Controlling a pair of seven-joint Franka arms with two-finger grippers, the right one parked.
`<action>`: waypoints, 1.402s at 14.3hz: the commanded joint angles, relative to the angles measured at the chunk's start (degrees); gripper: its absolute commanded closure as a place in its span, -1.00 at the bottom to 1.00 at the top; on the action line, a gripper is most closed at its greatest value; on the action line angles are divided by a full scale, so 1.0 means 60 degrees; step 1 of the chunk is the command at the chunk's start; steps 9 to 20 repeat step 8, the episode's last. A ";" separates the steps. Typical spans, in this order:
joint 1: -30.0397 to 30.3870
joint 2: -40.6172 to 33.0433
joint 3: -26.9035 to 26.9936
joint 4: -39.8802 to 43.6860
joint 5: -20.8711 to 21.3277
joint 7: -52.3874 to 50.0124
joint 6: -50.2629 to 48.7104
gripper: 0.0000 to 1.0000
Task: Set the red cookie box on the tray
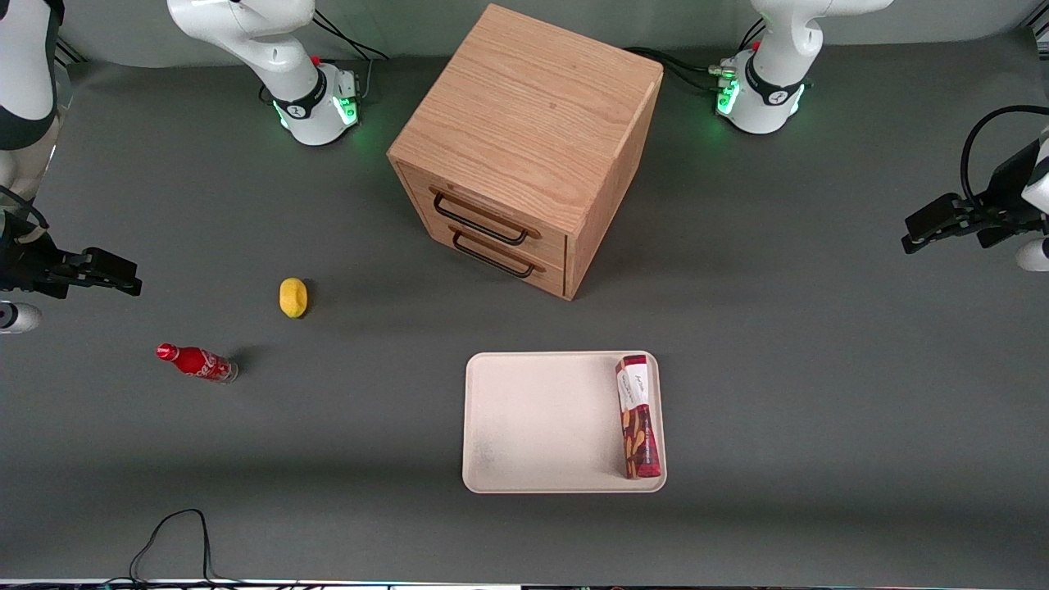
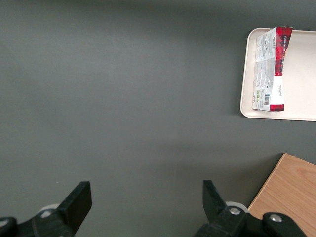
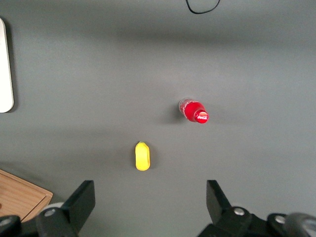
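Slim printed carton red cookie box [image 1: 638, 416] on smooth flat tray [image 1: 541, 426]; black claw [image 2: 145, 202] spread wide, empty, well apart.

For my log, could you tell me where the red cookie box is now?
In the front view, the red cookie box lies on the tray, along its edge toward the working arm's end; the open gripper is apart.

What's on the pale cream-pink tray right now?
Only the long dark-red cookie box, along the pale cream-pink tray's edge nearest the working arm. Left gripper is open, off it. The box's underside is hidden.
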 commanded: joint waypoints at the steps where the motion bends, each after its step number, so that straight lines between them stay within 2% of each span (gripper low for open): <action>1: -0.0033 -0.0201 -0.0053 -0.0161 -0.0064 0.0088 0.0018 -1.00; 20: 0.0026 -0.0172 -0.0083 -0.0161 -0.0108 0.0103 0.0062 -1.00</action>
